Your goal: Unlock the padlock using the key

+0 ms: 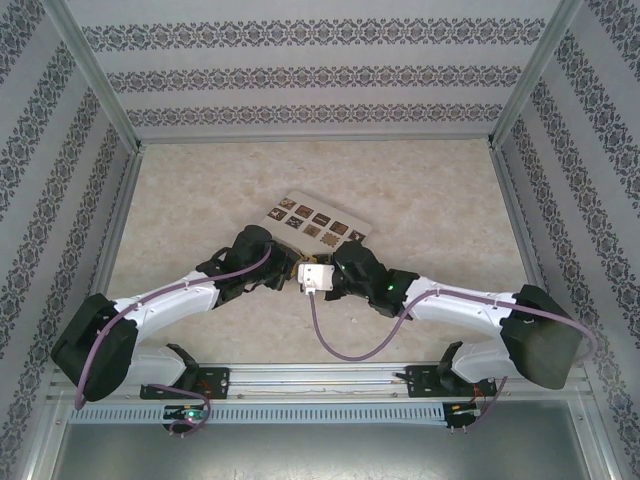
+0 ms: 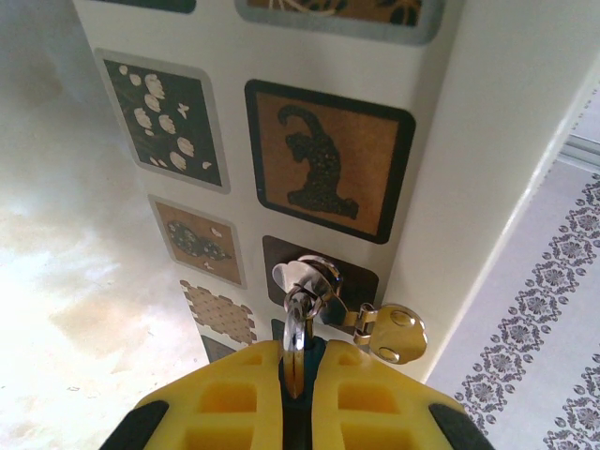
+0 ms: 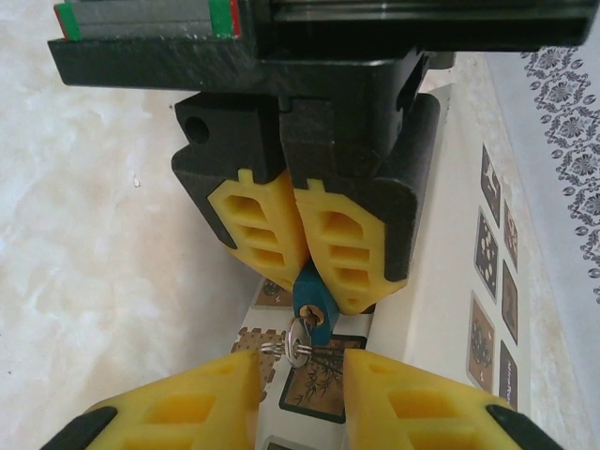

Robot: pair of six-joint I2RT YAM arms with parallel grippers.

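Note:
The blue padlock (image 3: 310,300) hangs at the side of the white box (image 3: 441,281), and my left gripper (image 3: 302,274) comes down from above, shut on its body. In the left wrist view the silvery shackle (image 2: 294,328) rises from between the yellow fingers of the left gripper (image 2: 298,361) and passes through the box's metal staple (image 2: 314,274). The key (image 3: 298,339) sits in the padlock's keyhole with its wire ring sticking out to the left. My right gripper (image 3: 302,380) is open, one yellow finger on each side of the key head, with small gaps still showing.
The white box (image 1: 318,222) with brown picture tiles lies at mid-table, and both arms meet just in front of it. A brass hasp plate (image 2: 394,333) hangs beside the shackle. Patterned walls close in the table on three sides.

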